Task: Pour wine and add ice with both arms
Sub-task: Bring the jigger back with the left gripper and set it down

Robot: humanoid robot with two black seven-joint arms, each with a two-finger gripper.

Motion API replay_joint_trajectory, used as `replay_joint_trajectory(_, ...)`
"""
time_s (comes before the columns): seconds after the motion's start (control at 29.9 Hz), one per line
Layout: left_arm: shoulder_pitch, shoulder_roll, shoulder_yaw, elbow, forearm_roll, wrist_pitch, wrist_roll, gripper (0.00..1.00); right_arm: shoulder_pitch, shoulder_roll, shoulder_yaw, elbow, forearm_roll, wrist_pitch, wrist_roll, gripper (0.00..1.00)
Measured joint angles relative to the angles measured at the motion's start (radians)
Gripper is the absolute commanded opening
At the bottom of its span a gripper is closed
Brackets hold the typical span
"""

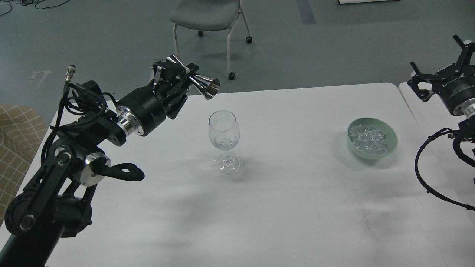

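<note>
A clear wine glass (223, 141) stands upright on the white table (289, 207), a little clear liquid low in its bowl. My left gripper (184, 76) is shut on a silver double-cone jigger (202, 83), held tipped on its side above and left of the glass, its mouth facing right. No stream of wine shows. A pale green bowl (386, 152) holds several clear ice cubes (368, 138) at the right. My right gripper (441, 63) is open and empty, up beyond the table's right edge, behind the bowl.
A grey wheeled chair (207, 16) stands on the floor behind the table. A second white table (412, 107) adjoins at the right. A checked cushion (15, 144) lies at the left edge. A black cable (423, 174) loops below the right arm.
</note>
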Motion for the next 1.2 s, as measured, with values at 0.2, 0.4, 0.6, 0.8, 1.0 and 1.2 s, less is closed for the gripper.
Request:
replay_joint_trajectory(0.2,0.029,-0.018,-0.020,-0.001,-0.018,0.027,0.011,0.16,-0.001,0.000,0.003,-0.001,0.000,-0.001,0.000,1.00)
replay_joint_trajectory(0.4,0.137,-0.026,-0.073,0.008,-0.032,0.041,-0.021,0.16,-0.018,0.000,0.004,0.001,0.000,-0.001,0.000,1.00)
replay_joint_trajectory(0.6,0.199,-0.088,-0.200,0.055,-0.208,0.073,-0.028,0.17,-0.031,0.000,0.005,0.002,0.000,-0.001,0.000,1.00)
replay_joint_trajectory(0.8,0.206,-0.089,-0.319,0.191,-0.410,0.080,-0.052,0.18,-0.045,-0.002,0.004,0.007,-0.002,0.000,-0.002,1.00)
replay_joint_trajectory(1.0,0.194,-0.086,-0.369,0.371,-0.570,0.076,-0.094,0.18,-0.057,-0.030,0.002,0.010,-0.003,0.000,-0.002,1.00)
replay_joint_trajectory(1.2,0.148,-0.086,-0.398,0.554,-0.766,0.074,-0.099,0.18,-0.082,-0.073,0.001,0.030,-0.003,-0.001,-0.003,1.00)
